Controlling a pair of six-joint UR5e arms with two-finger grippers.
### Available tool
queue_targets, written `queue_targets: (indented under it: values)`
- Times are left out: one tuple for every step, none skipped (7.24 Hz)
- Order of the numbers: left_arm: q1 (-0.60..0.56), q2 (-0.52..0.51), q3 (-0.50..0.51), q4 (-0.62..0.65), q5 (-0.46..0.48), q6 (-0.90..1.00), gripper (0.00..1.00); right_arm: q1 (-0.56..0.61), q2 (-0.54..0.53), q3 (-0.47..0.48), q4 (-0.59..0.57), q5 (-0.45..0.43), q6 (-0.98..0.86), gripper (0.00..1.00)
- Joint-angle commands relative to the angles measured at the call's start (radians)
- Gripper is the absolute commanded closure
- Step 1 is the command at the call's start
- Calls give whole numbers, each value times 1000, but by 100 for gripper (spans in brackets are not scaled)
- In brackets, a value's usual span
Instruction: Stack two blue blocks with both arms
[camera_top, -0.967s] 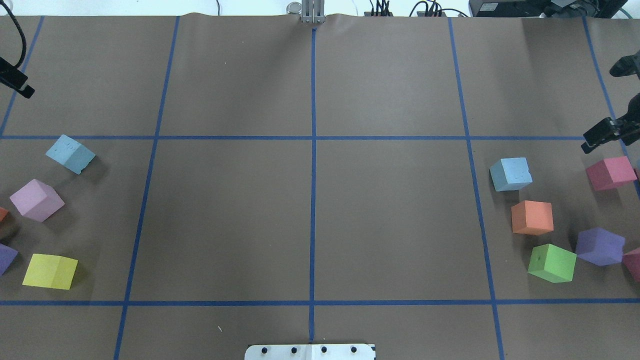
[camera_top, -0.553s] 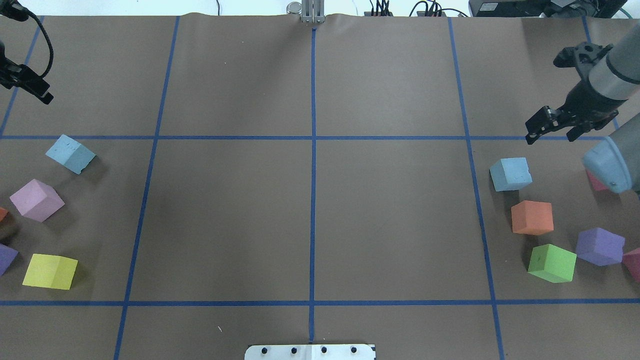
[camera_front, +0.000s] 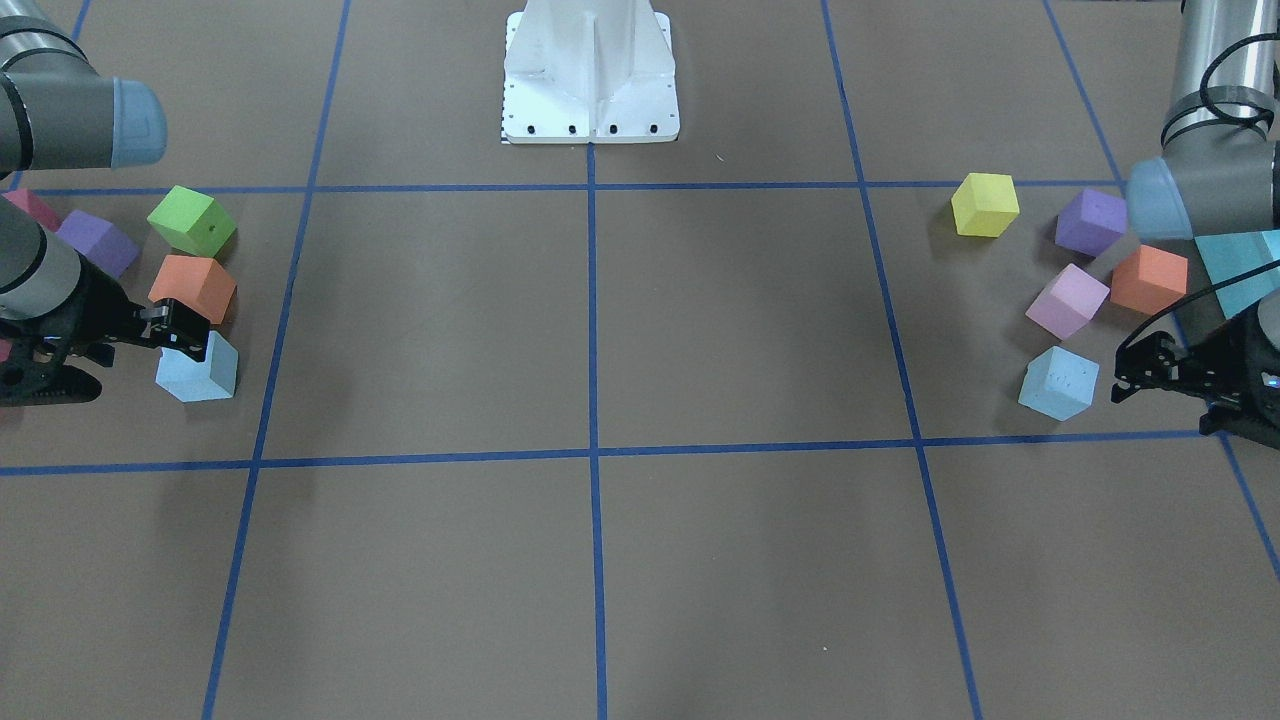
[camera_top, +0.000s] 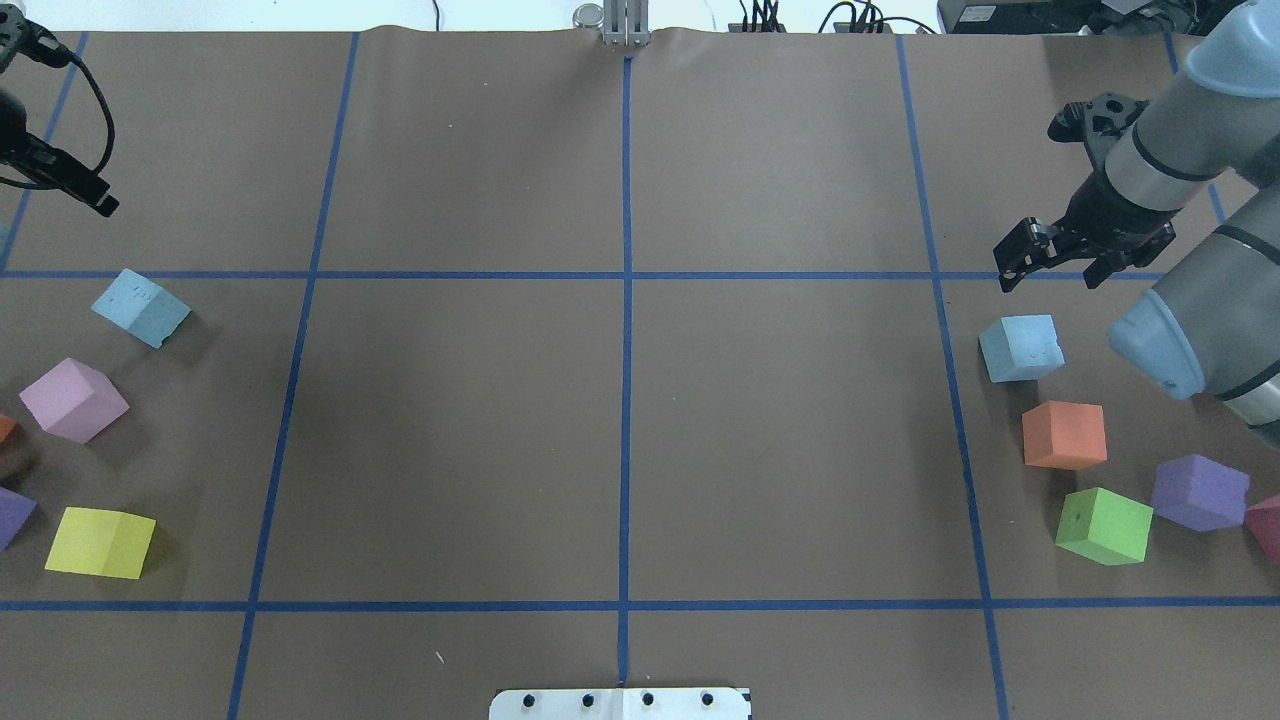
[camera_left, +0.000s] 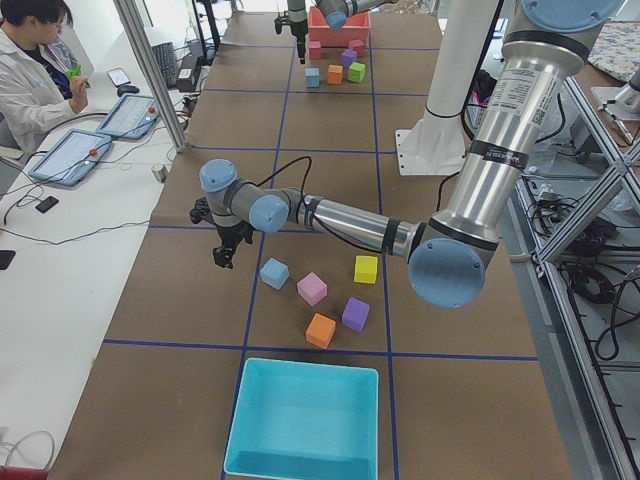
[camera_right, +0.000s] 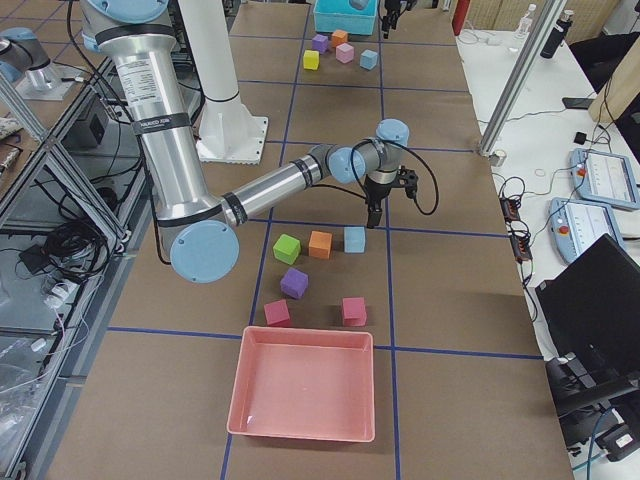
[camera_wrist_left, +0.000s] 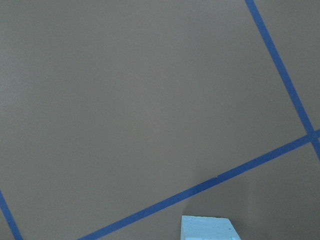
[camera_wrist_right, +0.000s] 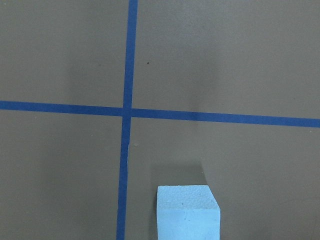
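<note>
Two pale blue blocks lie on the brown table, far apart. One blue block (camera_top: 140, 307) is at the left, also seen in the front view (camera_front: 1058, 383) and at the bottom of the left wrist view (camera_wrist_left: 207, 228). The other blue block (camera_top: 1020, 347) is at the right, also seen in the front view (camera_front: 197, 370) and the right wrist view (camera_wrist_right: 187, 212). My left gripper (camera_top: 95, 200) (camera_front: 1150, 380) hovers beyond its block, open and empty. My right gripper (camera_top: 1050, 272) (camera_front: 150, 362) hovers just beyond its block, open and empty.
Pink (camera_top: 73, 400), yellow (camera_top: 100, 542) and purple cubes lie near the left block. Orange (camera_top: 1065, 435), green (camera_top: 1103, 526) and purple (camera_top: 1200, 492) cubes lie near the right one. A turquoise bin (camera_left: 300, 420) and a red tray (camera_right: 300, 395) stand at the table's ends.
My right arm has swung in from the right edge, its gripper now left of where it was and just beyond the right blue block. My left gripper has shifted slightly right. The blocks have not moved.
</note>
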Motion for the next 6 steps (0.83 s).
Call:
queue_targets:
  values:
    - [14, 37, -2, -27, 2, -32, 2, -25, -8, 1, 1, -32, 21, 0]
    - [24, 43, 4, -56, 2, -48, 2, -30, -29, -1, 39, -43, 21, 0]
    - [43, 69, 7, -111, 3, -83, 2, -33, -76, -25, 168, -48, 30, 0]
    - [61, 80, 8, -155, 5, -130, 2, -41, -81, -54, 227, -49, 72, 0]
    - [72, 87, 8, -170, 23, -140, 2, -59, -80, -54, 235, -63, 96, 0]
    - [72, 89, 7, -170, 23, -143, 2, -100, -74, -54, 235, -112, 155, 0]
